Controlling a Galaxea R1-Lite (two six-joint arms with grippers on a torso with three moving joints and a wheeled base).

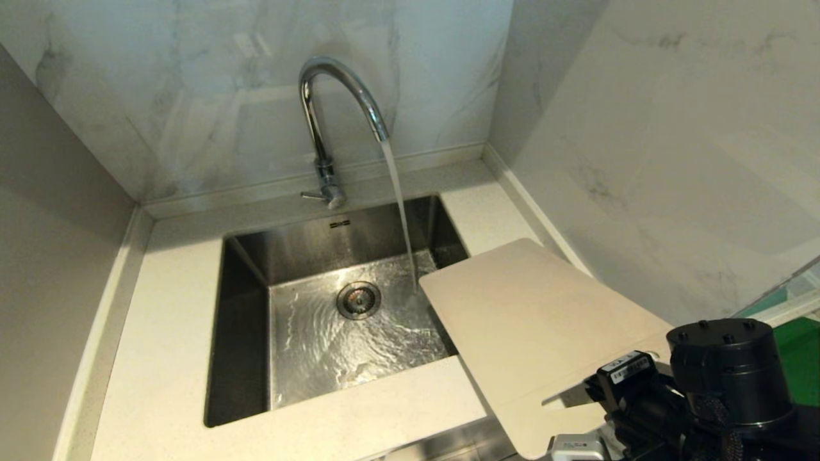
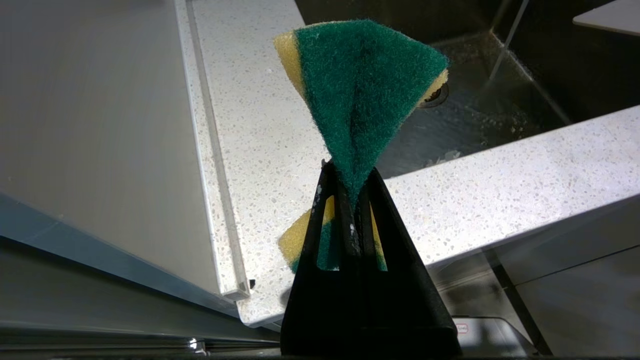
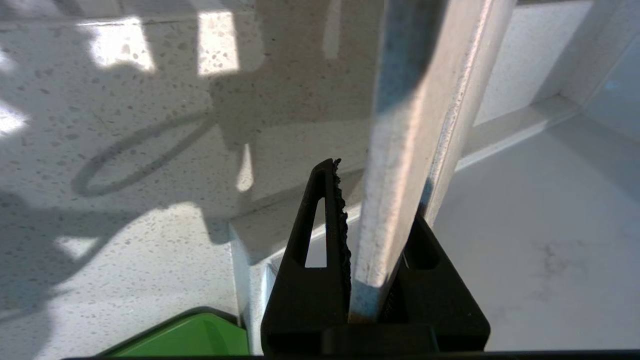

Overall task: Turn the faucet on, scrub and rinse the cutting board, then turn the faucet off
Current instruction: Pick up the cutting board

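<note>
**So, water's on and our board is at the sink**

Right now our cutting board [image 1: 532, 320] hangs over the sink's [image 1: 243, 333] right rim, clamped at its near end by our right gripper [image 3: 372, 280]. Faucet [image 1: 327, 115] stream lands just off the board's far corner. Our left gripper [image 2: 352, 200] is pinched tight on a green-yellow sponge [image 2: 365, 85]. The arm's label is unreadable.

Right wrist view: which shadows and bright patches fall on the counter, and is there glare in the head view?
Right wrist view: a curved shadow and bright patches lie on the speckled counter. Head view: the rippling water in the sink glints, and the wall reflects softly.
</note>
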